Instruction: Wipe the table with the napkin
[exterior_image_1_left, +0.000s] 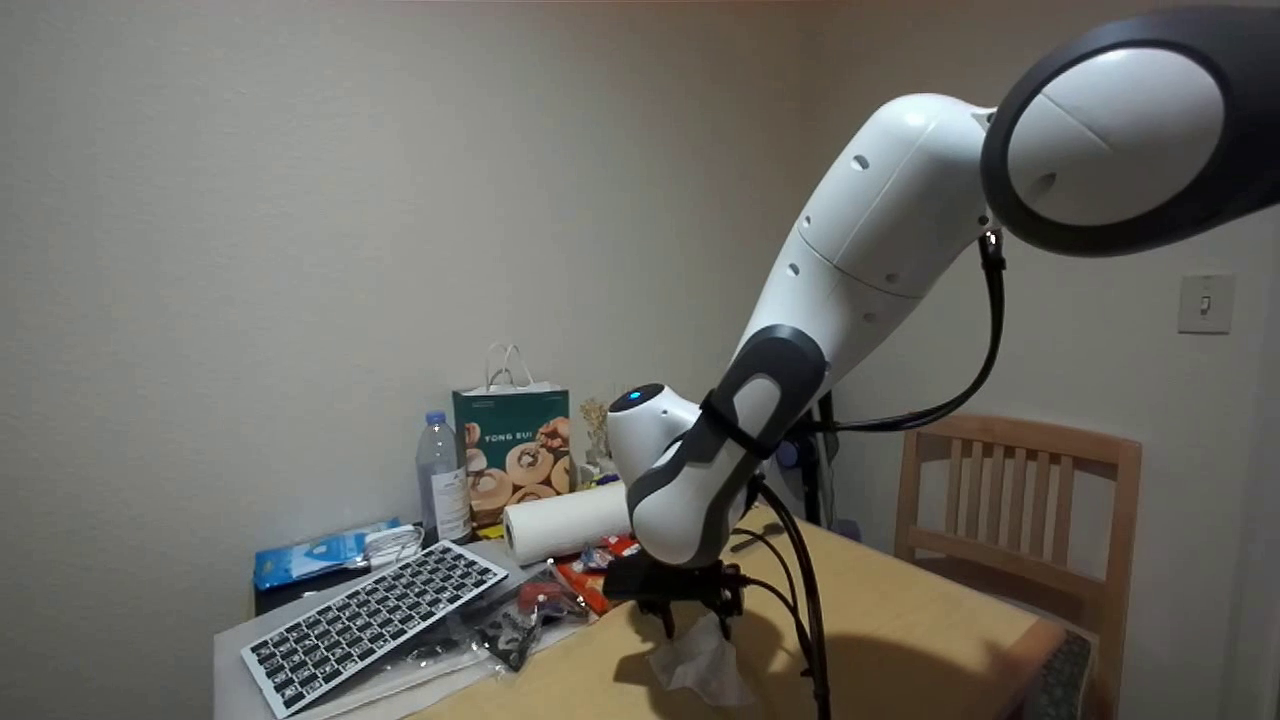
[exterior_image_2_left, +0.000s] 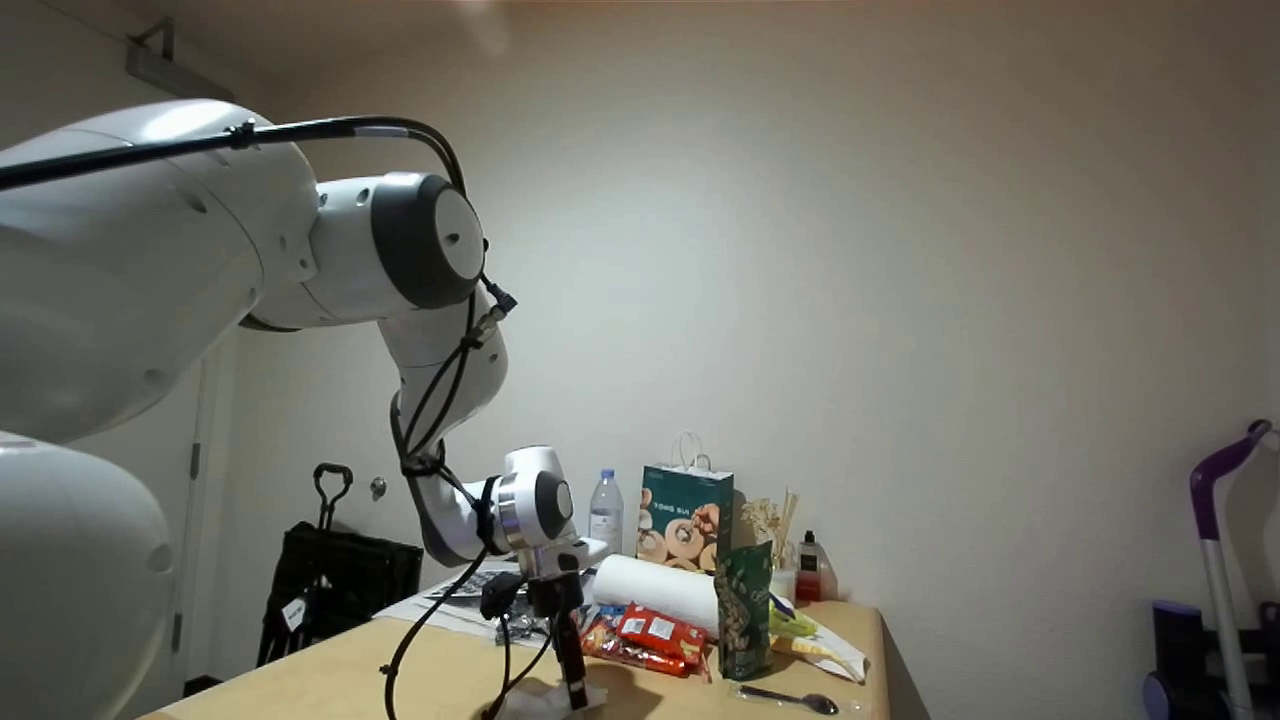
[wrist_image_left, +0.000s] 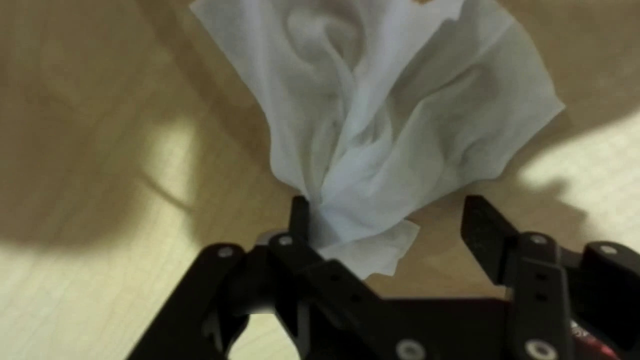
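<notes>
Standing spread, pincer has napkin between jaws in wrist view; paper-towel roll only in both exterior views.

Room light dim. In an exterior view, the wall pales at its middle and darkens rightward; shadows fall across the near counter. Wrist view: soft focus, patchy light.
</notes>
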